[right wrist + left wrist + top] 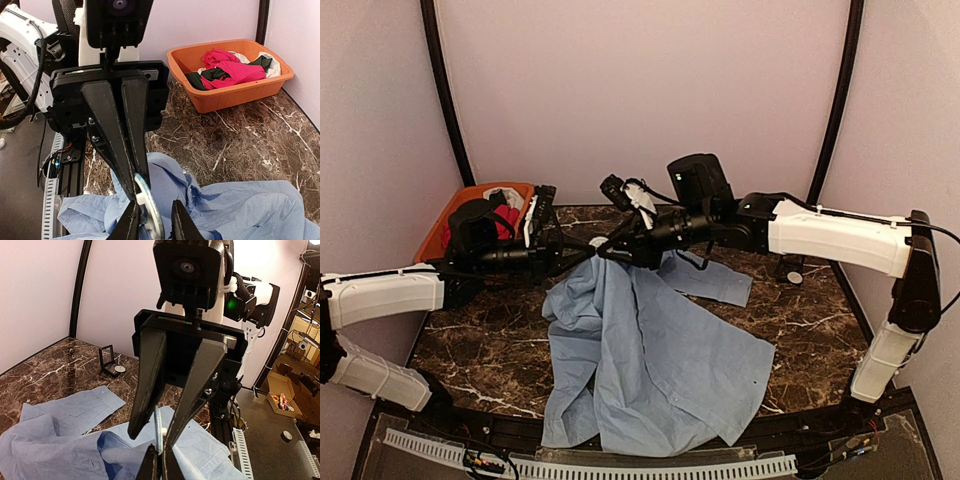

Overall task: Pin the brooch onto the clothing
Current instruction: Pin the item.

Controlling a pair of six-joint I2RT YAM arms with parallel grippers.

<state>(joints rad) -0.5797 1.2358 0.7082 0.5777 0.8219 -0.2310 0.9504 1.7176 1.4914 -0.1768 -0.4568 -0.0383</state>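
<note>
**Brooch held over the shirt — not yet pinned**

Tabletop [820,320]: dark marble, carries the light blue shirt [660,360], bunched, with part of its cloth lifted up to the grippers.
Left gripper [132,190]: clamped tight on the brooch [150,215], steadying it above the shirt's far edge.
Right gripper [154,436]: jaws narrow, straddling the brooch — apparently to work its pin.

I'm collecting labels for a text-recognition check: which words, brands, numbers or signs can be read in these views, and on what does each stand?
No text can be read in any view.
Light blue shirt: plain fabric, no print or tag showing.
Orange basin: no label on its visible wall.
Cardboard boxes beyond the table: too small and blurred to tell whether they carry print.
</note>
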